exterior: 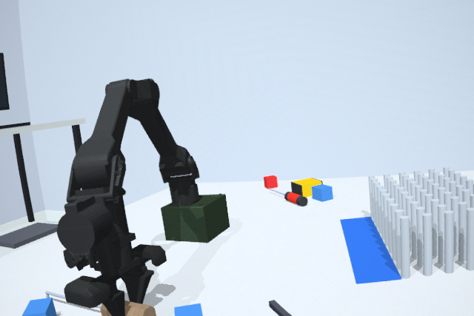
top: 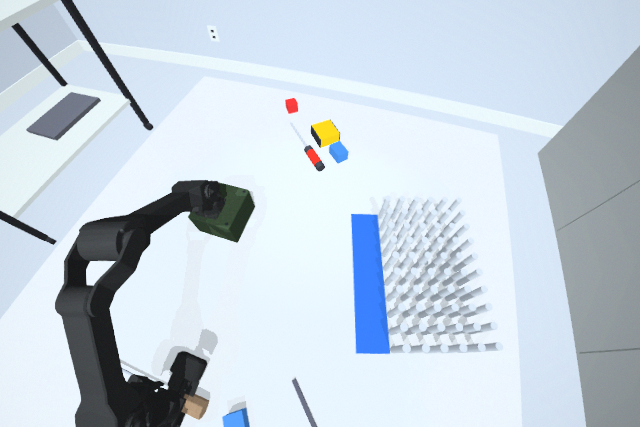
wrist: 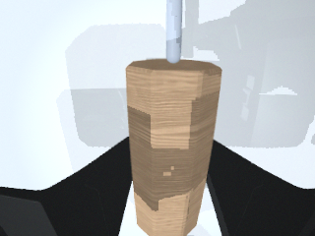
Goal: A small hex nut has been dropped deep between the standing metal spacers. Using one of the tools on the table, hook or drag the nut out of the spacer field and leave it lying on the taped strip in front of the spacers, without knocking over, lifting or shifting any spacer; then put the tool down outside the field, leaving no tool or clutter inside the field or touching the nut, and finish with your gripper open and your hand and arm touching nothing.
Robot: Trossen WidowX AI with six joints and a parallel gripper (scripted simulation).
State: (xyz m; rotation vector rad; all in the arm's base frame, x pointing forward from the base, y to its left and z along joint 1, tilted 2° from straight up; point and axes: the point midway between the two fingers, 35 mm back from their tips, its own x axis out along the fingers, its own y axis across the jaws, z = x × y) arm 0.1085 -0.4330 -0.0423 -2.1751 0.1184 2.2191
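Note:
My gripper (top: 181,404) (exterior: 129,305) (wrist: 168,145) is shut on the wooden handle (top: 196,406) (exterior: 141,308) (wrist: 172,123) of a tool. Its thin metal rod (exterior: 63,297) (wrist: 173,29) runs out from the handle, with a bent end at the lower left in the exterior view. The tool's height over the table is hard to tell. The grey metal spacers (top: 406,347) (exterior: 404,247) stand upright in rows at the right, far from the gripper. The blue taped strip (top: 369,282) (exterior: 367,251) lies along their near side; no nut shows on it. The nut is not visible.
The arm's base stands on a green box (top: 238,215) (exterior: 216,220). A red-handled screwdriver (top: 313,156) (exterior: 295,197), yellow block (top: 325,131), red cube (top: 291,105) and blue cube (top: 338,152) lie farther back. A dark bar (top: 303,400) (exterior: 279,308) and another blue block (top: 236,418) (exterior: 188,310) lie near the gripper.

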